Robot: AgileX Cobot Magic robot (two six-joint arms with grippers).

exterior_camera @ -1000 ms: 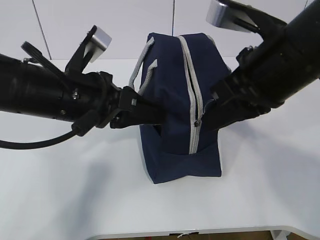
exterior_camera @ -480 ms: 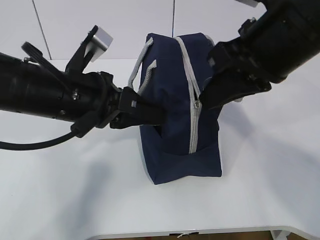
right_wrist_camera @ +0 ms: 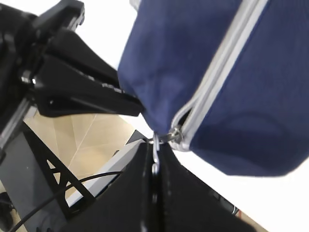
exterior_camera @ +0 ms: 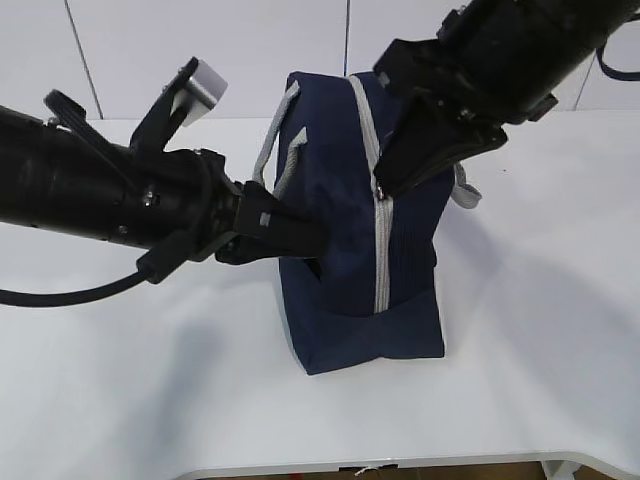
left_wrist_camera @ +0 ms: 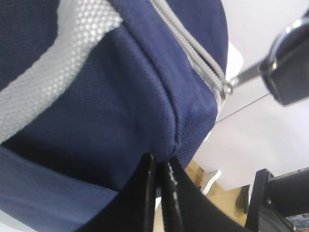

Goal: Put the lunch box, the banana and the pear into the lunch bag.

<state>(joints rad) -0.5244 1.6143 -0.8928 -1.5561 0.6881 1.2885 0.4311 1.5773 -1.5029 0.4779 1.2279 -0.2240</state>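
Lunch bag (exterior_camera: 350, 220) sits on the white tabletop (exterior_camera: 150, 400), roughly mid-table, standing upright w/ its zipper (exterior_camera: 378, 250) on top. Its long axis runs from the camera side toward the back wall, so 1 short end faces the exterior cam and the far end points away. Zipper line follows that same axis, down the near end face too. Grey webbing handle (exterior_camera: 285, 135) hangs on the bag's left side, another bit of grey strap pokes out on the bag's right.

Left gripper (exterior_camera: 300, 235) comes in from the bag's left and its fingers (left_wrist_camera: 166, 193) are pinched tight on a fold of the navy fabric on that side, near the lower part of the bag's near end. Left wrist cam shows the 2 fingers basically together w/ cloth squeezed between.

Right gripper (exterior_camera: 385, 185) reaches in from the bag's upper right, tips right at the zipper on the top seam. Right wrist cam shows its fingers (right_wrist_camera: 169, 193) clamped narrow on the metal ring pull (right_wrist_camera: 155, 154), slider right next to it. Behind the slider (toward the bag's far end) the zipper looks parted a bit, ahead of it it's closed.

Can't see the lunch box, banana or pear in any view, so can't tell where they are.
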